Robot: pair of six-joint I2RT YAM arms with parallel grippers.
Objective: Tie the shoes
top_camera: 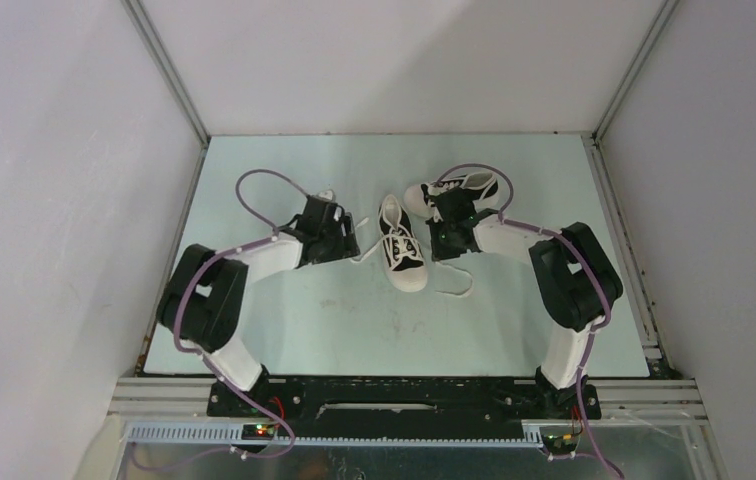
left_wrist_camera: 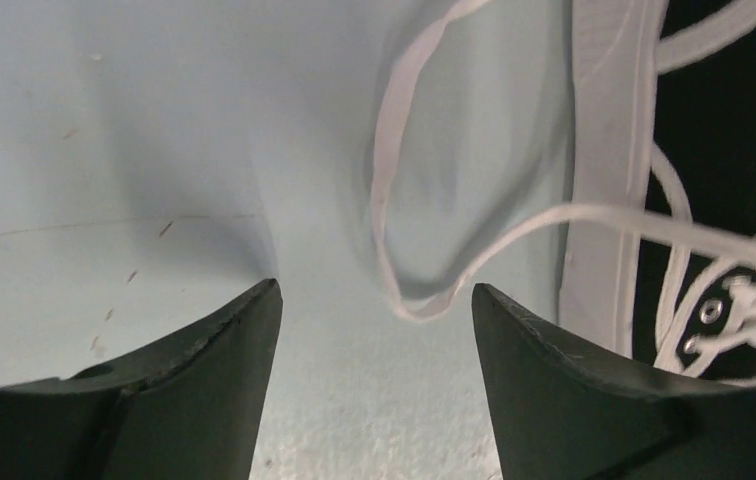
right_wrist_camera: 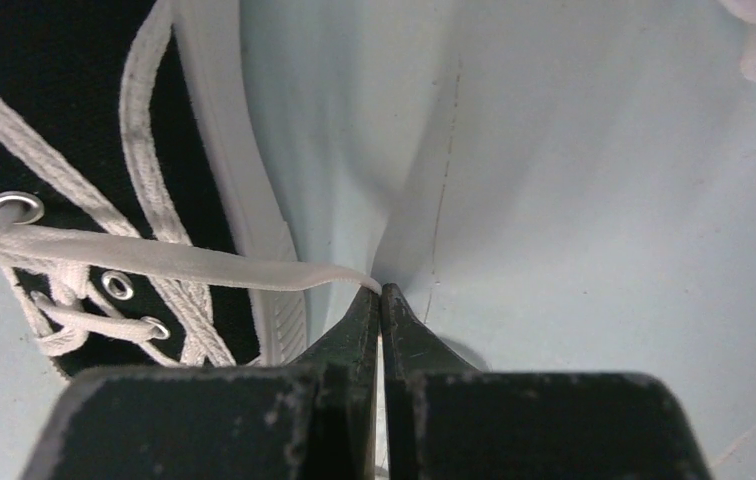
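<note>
Left gripper [left_wrist_camera: 374,300] sits open and empty at a slack lace loop [left_wrist_camera: 380,210], right gripper [right_wrist_camera: 381,292] clamped on the other lace [right_wrist_camera: 174,258] of the mid-table shoe [top_camera: 401,245]; I fear pulling drags the shoe right, collapsing that loop.

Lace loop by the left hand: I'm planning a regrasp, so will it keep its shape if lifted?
Probably not: the lace loop sags in a loose curve. Likely light and thin; the right hand pinches another lace end flat.
</note>
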